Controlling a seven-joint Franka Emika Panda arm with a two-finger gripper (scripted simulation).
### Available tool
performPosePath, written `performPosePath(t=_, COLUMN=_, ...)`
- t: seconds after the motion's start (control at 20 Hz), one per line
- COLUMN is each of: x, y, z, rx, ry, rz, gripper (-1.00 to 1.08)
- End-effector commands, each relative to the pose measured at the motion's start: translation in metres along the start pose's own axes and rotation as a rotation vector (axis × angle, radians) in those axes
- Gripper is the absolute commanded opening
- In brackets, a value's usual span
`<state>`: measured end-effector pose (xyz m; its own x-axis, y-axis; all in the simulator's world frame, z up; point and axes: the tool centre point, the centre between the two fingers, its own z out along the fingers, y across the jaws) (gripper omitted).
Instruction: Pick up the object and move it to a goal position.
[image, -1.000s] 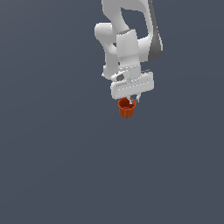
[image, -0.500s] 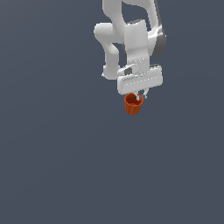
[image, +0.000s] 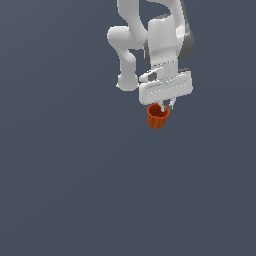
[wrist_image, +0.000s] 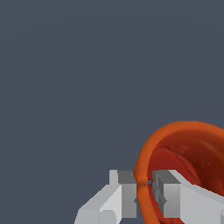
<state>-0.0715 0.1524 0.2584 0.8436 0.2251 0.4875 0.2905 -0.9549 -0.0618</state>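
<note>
The object (image: 158, 117) is a small orange-red ribbed cup hanging just under the white gripper (image: 165, 106) in the exterior view. The gripper is shut on its rim. In the wrist view the cup (wrist_image: 192, 153) shows its dark red inside, and the rim is pinched between the two grey fingertips, one finger (wrist_image: 126, 192) outside the wall and the other inside. The gripper (wrist_image: 144, 186) holds the cup clear of the ground, slightly tilted.
The white arm (image: 155, 40) comes down from the top of the exterior view. Around it lies only a plain dark grey floor (image: 75, 190). No goal marker shows.
The gripper with the cup has moved toward the exterior view's right and slightly upward over the last second. The wrist has turned a little. The grip on the cup is unchanged.
</note>
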Motion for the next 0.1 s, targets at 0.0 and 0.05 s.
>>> performPosePath(t=0.0, x=0.0025, y=-0.0018, z=-0.0016, rx=0.0, ry=0.002, rz=0.0, gripper=-1.0)
performPosePath(t=0.05, x=0.0027, y=-0.002, z=-0.0017, rx=0.0, ry=0.002, rz=0.0, gripper=-1.0)
